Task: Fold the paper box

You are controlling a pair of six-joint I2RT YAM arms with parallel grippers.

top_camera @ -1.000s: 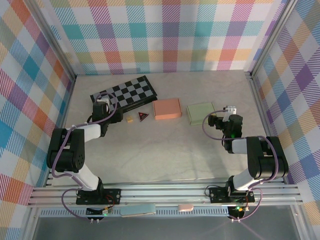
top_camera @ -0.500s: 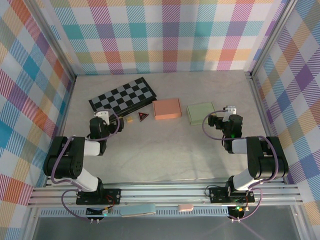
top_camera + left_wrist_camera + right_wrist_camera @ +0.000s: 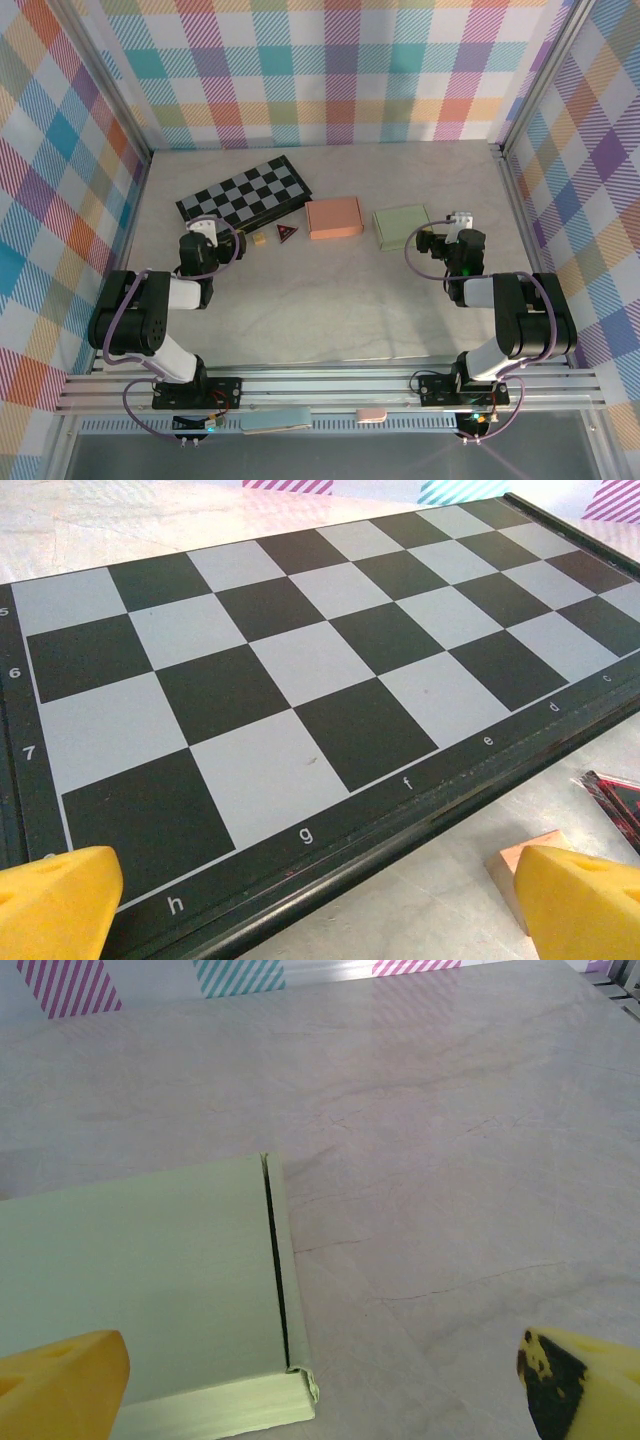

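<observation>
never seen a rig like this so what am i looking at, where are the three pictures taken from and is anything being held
These are two robot arms, the left arm and the right arm, bolted at the near edge of a table. One picture looks down from above. The other two come from a camera on each wrist, with that tool's yellow fingers in the bottom corners. On the table lie a chessboard, a tan block, a dark triangle, an orange box and a green box. The left tool faces the chessboard and the right tool faces the green box. Both are open and hold nothing.
</observation>
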